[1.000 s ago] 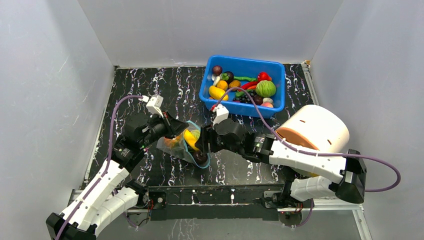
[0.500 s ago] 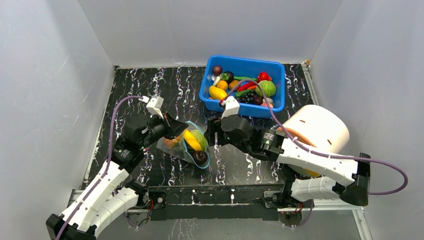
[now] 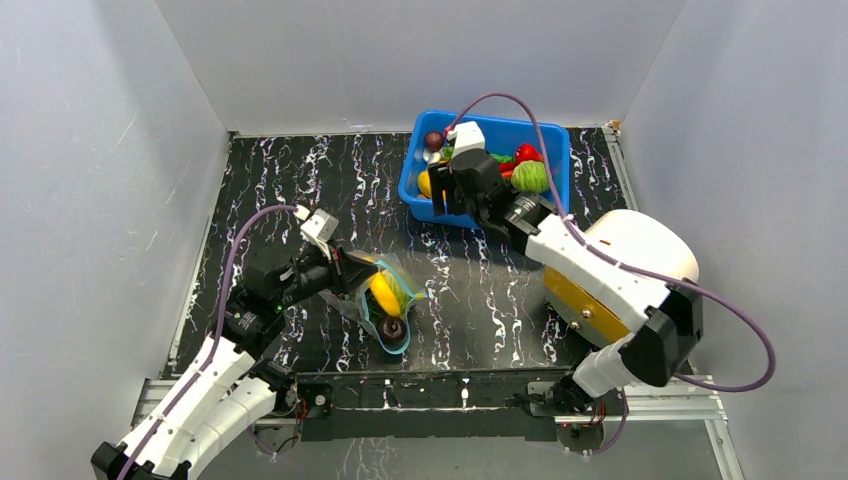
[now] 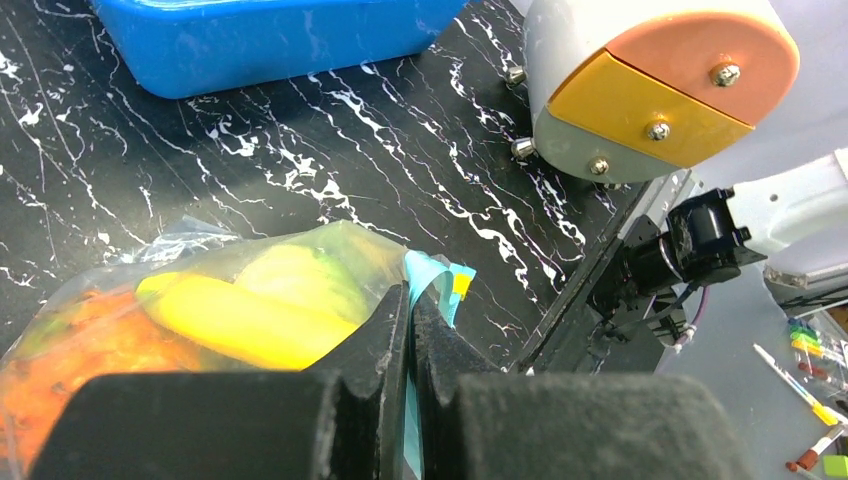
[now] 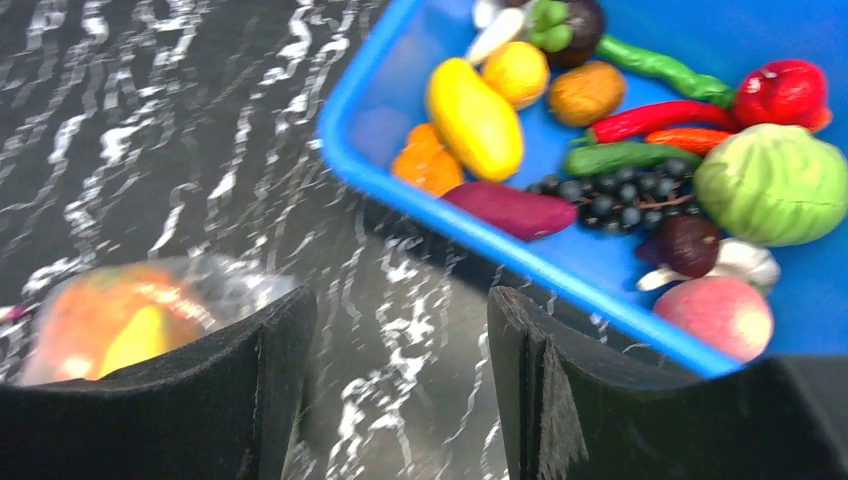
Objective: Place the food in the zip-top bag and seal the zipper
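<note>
The clear zip-top bag (image 3: 385, 300) lies on the black table, holding a yellow banana (image 3: 383, 293), orange pieces and a dark fruit (image 3: 393, 328) at its mouth. My left gripper (image 3: 345, 275) is shut on the teal zipper strip (image 4: 432, 283) at the mouth edge. The banana (image 4: 230, 320) and the orange pieces (image 4: 60, 345) show through the plastic. My right gripper (image 3: 440, 195) is open and empty over the near left rim of the blue bin (image 3: 562, 170). In the right wrist view my right gripper (image 5: 398, 310) hangs at the bin's rim, with the bag (image 5: 130, 320) at lower left.
The blue bin (image 5: 350, 90) holds more food: a yellow fruit (image 5: 475, 120), a green cabbage (image 5: 770, 185), a red pepper (image 5: 785, 90), an eggplant (image 5: 510, 210), grapes and a peach. A big white drum with an orange face (image 3: 640, 250) stands at the right.
My right arm has pulled away from the bag's mouth and swung back up to the blue bin. My left gripper has shifted the bag slightly toward the near edge.
</note>
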Available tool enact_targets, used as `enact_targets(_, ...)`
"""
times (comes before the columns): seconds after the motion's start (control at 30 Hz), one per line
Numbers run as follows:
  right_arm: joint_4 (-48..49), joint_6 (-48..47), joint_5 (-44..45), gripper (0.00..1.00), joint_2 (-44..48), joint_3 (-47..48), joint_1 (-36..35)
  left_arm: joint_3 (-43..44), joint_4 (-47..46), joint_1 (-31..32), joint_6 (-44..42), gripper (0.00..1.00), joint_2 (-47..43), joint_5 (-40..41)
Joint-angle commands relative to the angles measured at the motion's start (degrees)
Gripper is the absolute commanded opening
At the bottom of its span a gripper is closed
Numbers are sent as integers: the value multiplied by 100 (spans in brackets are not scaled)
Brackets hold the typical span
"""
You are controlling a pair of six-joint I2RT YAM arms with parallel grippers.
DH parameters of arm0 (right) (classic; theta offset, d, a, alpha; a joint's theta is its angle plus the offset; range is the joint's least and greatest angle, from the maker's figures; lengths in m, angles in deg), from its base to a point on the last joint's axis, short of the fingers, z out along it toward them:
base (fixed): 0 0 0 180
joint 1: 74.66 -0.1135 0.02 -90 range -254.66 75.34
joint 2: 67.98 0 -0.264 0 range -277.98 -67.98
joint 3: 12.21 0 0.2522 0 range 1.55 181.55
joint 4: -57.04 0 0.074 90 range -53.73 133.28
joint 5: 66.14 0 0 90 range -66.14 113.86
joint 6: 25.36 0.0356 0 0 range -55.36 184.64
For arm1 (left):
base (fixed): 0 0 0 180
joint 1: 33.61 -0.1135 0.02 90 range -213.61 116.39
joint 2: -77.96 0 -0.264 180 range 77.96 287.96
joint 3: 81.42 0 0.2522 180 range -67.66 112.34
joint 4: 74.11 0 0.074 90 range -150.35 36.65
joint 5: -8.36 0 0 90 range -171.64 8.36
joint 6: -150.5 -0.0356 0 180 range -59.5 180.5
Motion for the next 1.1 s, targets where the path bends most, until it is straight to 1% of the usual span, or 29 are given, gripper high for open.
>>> enact_targets(0.0, 785, -509, -262, 60, -540, 229, 680, -62, -142, 20, -368, 0, -176, -279)
enact_targets(0.13, 732, -606, -337, 58, -1232, 733, 1117, -98, -143, 21, -395, 0, -245, -317)
enact_targets(0.27, 801, -712, -470, 54, -1910, 1146, 1439, -167, -162, 17, -414, 0, -336, -348)
enact_targets(0.37, 889, -730, -476, 53, -2356, 1485, 1560, -120, -87, 21, -474, 0, -338, -348)
enact_targets(0.47, 1199, -730, -479, 52, -2734, 1714, 1669, -41, -12, 20, -537, 0, -339, -343)
enact_targets(0.63, 1384, -877, -551, 49, -3462, 2387, 1729, 10, 93, 25, -563, 0, -369, -300)
enact_targets(0.83, 1332, -1183, -481, 45, -4244, 3260, 1733, 14, 149, 20, -483, 0, -514, -201)
enact_targets(0.97, 1417, -1352, -213, 36, -4606, 3616, 1730, 107, 254, 21, -482, 0, -518, -162)
enact_targets(1.07, 1471, -1484, -138, 33, -4815, 3895, 1736, 153, 300, 21, -504, 0, -516, -168)
